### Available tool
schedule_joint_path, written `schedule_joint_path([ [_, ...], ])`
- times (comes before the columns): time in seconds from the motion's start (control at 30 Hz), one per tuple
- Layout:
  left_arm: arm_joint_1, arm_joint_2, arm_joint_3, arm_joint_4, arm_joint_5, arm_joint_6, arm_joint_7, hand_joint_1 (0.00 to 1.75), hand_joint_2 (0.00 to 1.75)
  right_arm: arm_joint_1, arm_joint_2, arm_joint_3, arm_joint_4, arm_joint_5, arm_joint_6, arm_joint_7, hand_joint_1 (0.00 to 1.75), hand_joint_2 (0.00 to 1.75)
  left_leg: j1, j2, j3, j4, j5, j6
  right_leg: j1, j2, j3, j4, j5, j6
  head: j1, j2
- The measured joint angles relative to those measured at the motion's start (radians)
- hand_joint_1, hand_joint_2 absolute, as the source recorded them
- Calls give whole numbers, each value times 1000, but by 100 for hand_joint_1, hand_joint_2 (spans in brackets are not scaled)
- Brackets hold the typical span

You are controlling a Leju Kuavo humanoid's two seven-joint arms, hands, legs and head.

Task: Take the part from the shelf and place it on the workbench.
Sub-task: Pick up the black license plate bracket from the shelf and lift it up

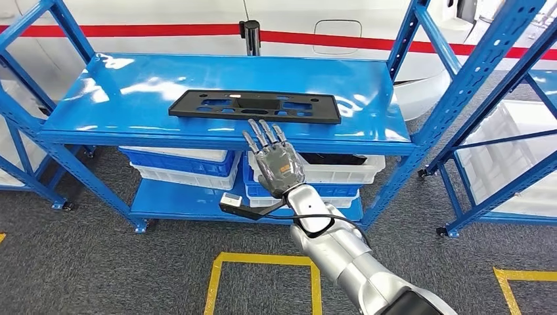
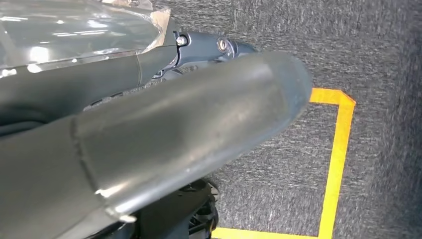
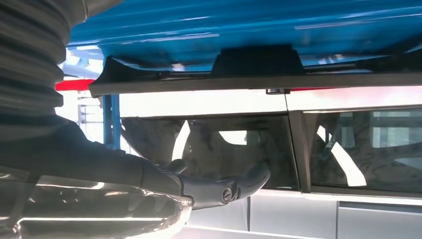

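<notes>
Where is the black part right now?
In the head view, the black part lies flat on the blue shelf's top level, near its front edge, just beyond the right hand.

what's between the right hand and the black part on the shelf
Nothing: in the head view the right hand, fingers spread, reaches up to the part's front edge.

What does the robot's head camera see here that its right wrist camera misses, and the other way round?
The head view alone takes in the whole blue shelf, the white bins on its lower level, and yellow floor markings. The right wrist view alone shows a white vehicle with dark windows behind the shelf. Both show the flat black part lying on the top shelf and the open right hand near it, not touching.
</notes>
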Motion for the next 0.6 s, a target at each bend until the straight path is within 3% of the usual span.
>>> schedule_joint_path([
  [0.07,0,0,0,0,-1,0,0,0,0,0,-3,0,-4,1,0,0,0,175,-3,1,7,-7,3,18,0,0,0,-1,-1,13,1,0],
  [0.13,-1,-1,0,0,-1,-1,0,0,0,0,-6,0,-9,1,-1,0,0,175,-3,3,18,-15,9,35,0,-5,-21,43,-23,17,2,0],
  [0.23,-2,-2,0,0,-1,-1,0,0,0,4,-13,0,-12,1,-2,0,0,175,-7,5,22,-17,8,48,-1,-8,-118,232,-97,7,4,0],
  [0.27,-1,-2,0,0,-1,-1,1,0,0,8,-16,0,-12,1,-2,0,0,175,-9,4,23,-17,6,50,-1,-8,-145,279,-110,8,4,0],
  [0.3,-1,-2,0,0,0,-1,1,0,0,11,-18,0,-12,1,-2,0,0,175,-10,4,24,-17,5,50,-1,-8,-156,293,-107,12,4,0],
  [0.33,-1,-2,0,0,0,-1,1,0,0,13,-19,0,-12,1,-2,0,0,175,-11,3,26,-17,3,50,-1,-9,-145,264,-89,19,4,0],
  [0.4,-1,-3,0,0,-1,-2,1,0,0,12,-20,0,-14,1,-2,0,0,175,-13,2,33,-16,-3,45,0,-11,-78,122,-31,27,4,0],
  [0.47,-1,-4,0,0,-1,-2,1,0,0,11,-20,0,-17,1,-2,0,0,175,-17,1,37,-15,-11,37,5,-13,-23,17,5,20,3,0],
  [0.53,-2,-4,0,0,0,-2,1,0,0,11,-20,0,-18,1,-3,0,0,175,-18,2,40,-15,-16,27,9,-12,-12,2,10,6,2,0],
  [0.6,-2,-4,0,0,0,-3,1,0,0,11,-20,0,-20,1,-3,0,0,175,-12,3,39,-8,-24,16,3,-10,-6,-3,10,-7,2,0],
])
